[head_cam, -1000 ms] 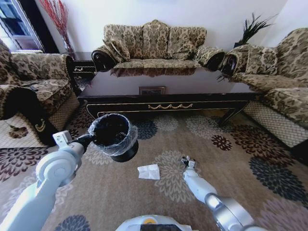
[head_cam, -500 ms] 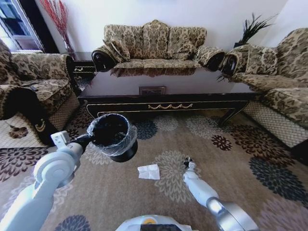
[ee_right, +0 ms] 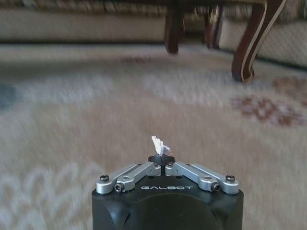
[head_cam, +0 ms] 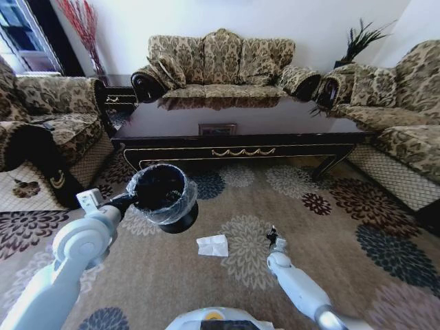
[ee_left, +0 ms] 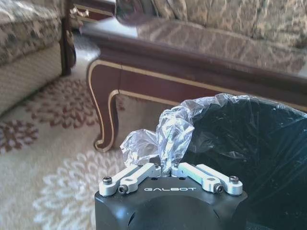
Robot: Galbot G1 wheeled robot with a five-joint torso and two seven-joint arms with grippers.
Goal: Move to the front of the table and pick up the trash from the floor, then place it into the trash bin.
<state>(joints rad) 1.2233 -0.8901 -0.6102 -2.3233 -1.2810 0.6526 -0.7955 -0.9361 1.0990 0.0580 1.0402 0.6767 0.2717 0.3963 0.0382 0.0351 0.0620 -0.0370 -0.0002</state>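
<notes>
Two grippers loaded, by the look of it. Confirm? (A)

Confirmed. Left gripper clamped on the clear liner folded over the rim of the trash bin, bin apparently held up off the floor, mouth tipped toward the head camera. Right gripper pinched shut on a tiny white scrap, well to the right of the bin and lower than its rim. (B)

Step in hand? (A)

Probably carrying the scrap over to the bin. Best done by lifting first, then crossing above rim height, never sideways into the wall. (B)

Release point? (A)

Over the middle of the bin's mouth, fingertips just inside the rim before opening. Light scrap, likely to drift or cling to a pad, so a low, slow drop. Worth avoiding the bunched liner at the held edge. (B)

Risks on the bin side? (A)

Grip seemingly on thin plastic more than on hard rim; could slip or tear if jolted. Steady left arm, no bump from the right. (B)

Anything left over? (A)

One flat white napkin on the floor, just beside the bin, toward the robot. (B)
</notes>
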